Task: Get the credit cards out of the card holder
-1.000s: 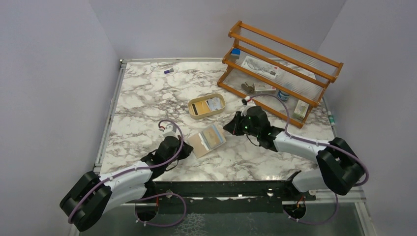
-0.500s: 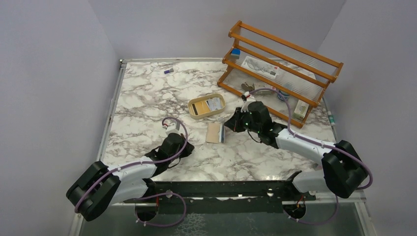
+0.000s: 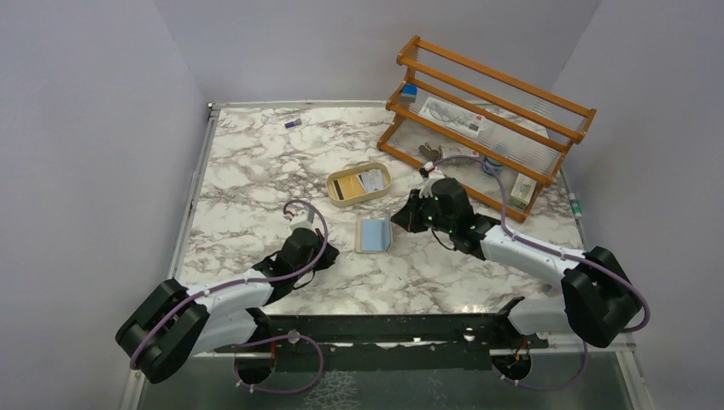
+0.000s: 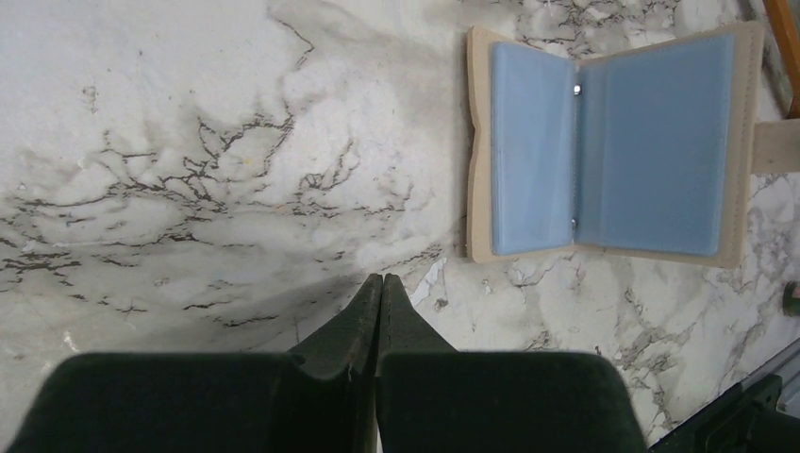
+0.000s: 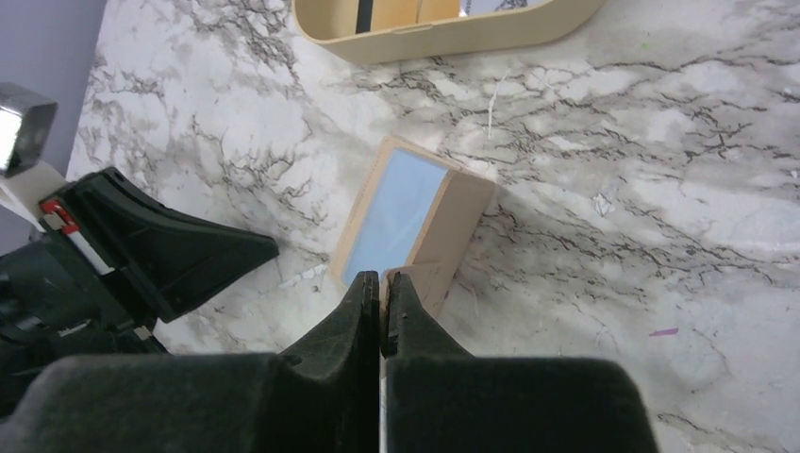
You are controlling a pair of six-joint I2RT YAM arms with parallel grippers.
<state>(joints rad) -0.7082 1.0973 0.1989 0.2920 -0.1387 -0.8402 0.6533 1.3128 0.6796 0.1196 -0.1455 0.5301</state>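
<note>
The beige card holder (image 3: 373,233) lies open on the marble between my two arms. Its left half lies flat and its right half (image 5: 458,222) is tilted up. Both inner faces (image 4: 613,142) show pale blue; I cannot tell whether that is one of the credit cards or lining. My right gripper (image 5: 382,276) is shut on the snap tab edge of the raised half (image 3: 394,220). My left gripper (image 4: 381,278) is shut and empty, low over the table just left of the holder (image 3: 327,254), not touching it.
An oval tan tray (image 3: 359,184) holding flat cards stands just behind the holder. A wooden rack (image 3: 487,120) with small items fills the back right. A small purple thing (image 3: 293,124) lies at the back left. My left arm (image 5: 141,245) sits close to the holder.
The holder moved right and away from the left gripper, stood nearly folded half a second ago, and now lies open with its blue inside up. The left gripper has moved forward a little.
</note>
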